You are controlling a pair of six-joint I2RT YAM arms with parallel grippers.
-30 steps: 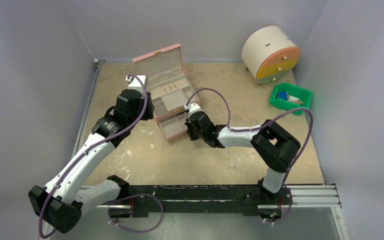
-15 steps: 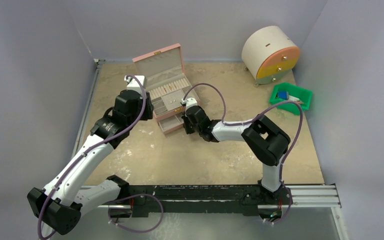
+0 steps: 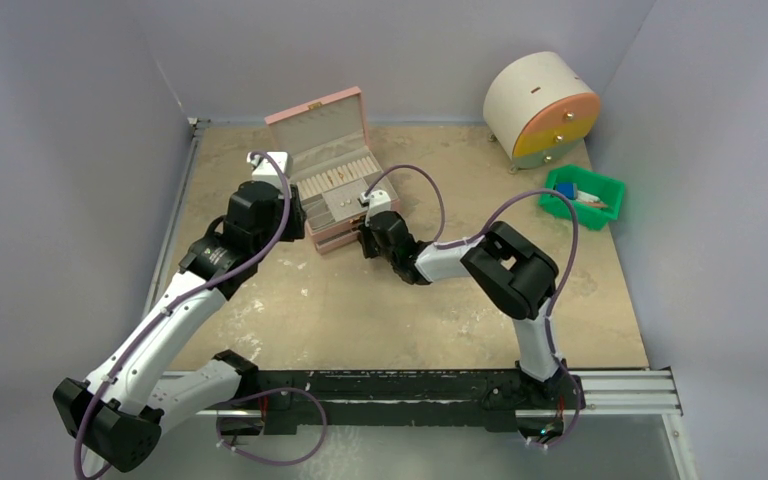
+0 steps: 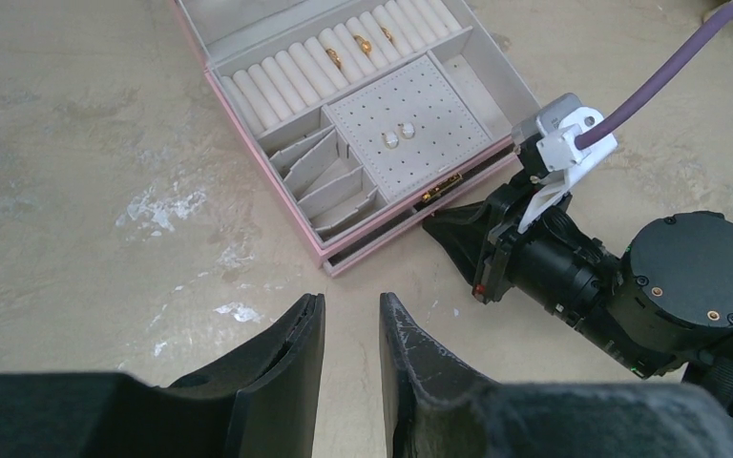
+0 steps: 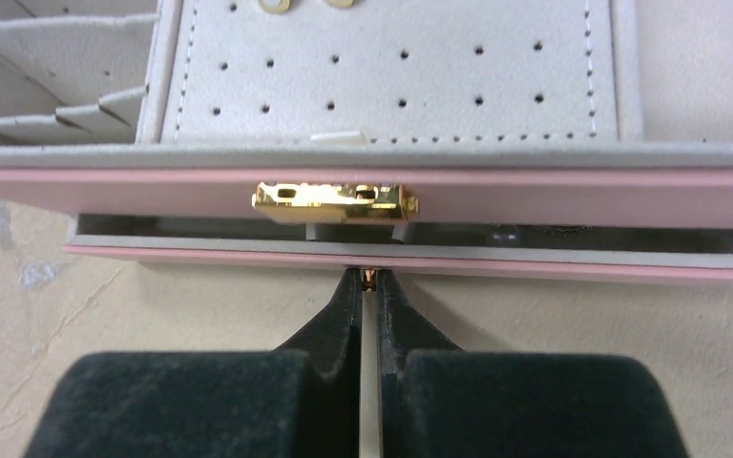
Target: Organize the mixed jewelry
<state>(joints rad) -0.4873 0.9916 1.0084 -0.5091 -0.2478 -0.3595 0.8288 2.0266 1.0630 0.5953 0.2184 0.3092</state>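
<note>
Three small gold rings [image 4: 362,43] stand tucked in the cream ring rolls [image 4: 277,78]. Two studs [image 4: 392,139] sit side by side on the perforated pad [image 4: 429,100], left of the bench's [image 4: 76,153] centre.

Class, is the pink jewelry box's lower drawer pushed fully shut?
No, the lower drawer sticks out slightly, with a dark gap visible above its front.

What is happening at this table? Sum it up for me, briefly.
The right end effector is pinching the small gold knob of the drawer in the pink jewelry box; the drawer is out only a crack. The left end effector hovers open and empty beside the box. Some gold rings and studs sit inside.
</note>
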